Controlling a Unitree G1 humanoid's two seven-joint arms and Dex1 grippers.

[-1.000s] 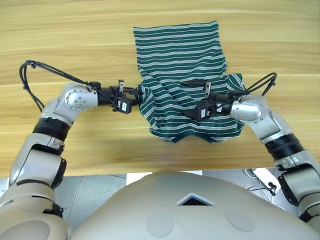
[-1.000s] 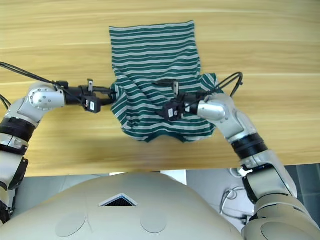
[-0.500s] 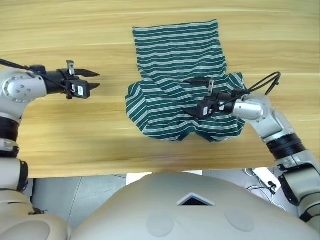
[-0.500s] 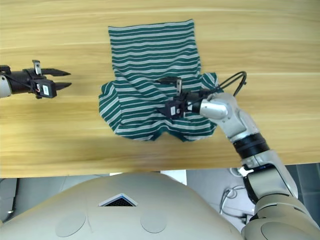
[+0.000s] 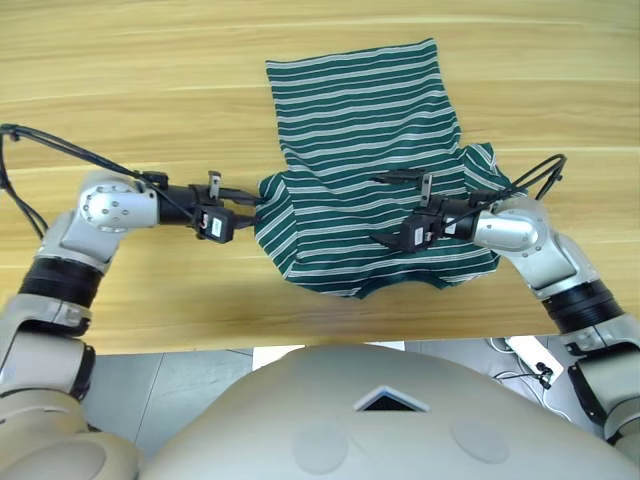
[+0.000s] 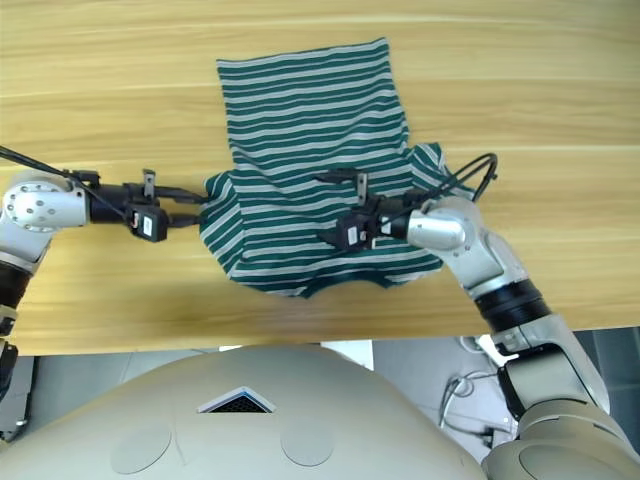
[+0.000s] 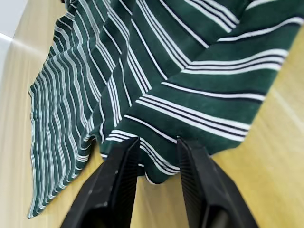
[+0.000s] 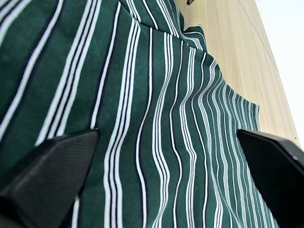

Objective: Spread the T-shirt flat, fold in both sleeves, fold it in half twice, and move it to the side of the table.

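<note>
Fingers [image 7: 121, 176] of the left gripper [image 5: 252, 200] are parted narrowly around the T-shirt's [image 5: 360, 110] left edge. The right gripper [image 5: 382, 210] is spread wide, empty, above the cloth. Table [image 5: 120, 90] wood is exposed on both sides.

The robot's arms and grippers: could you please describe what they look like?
The left arm and right arm have rounded silver-grey shells with black ribbed rings at the joints. Looping black cables run beside each forearm. The left gripper and right gripper are black, each with two slim tapered fingers and a small white label.
</note>
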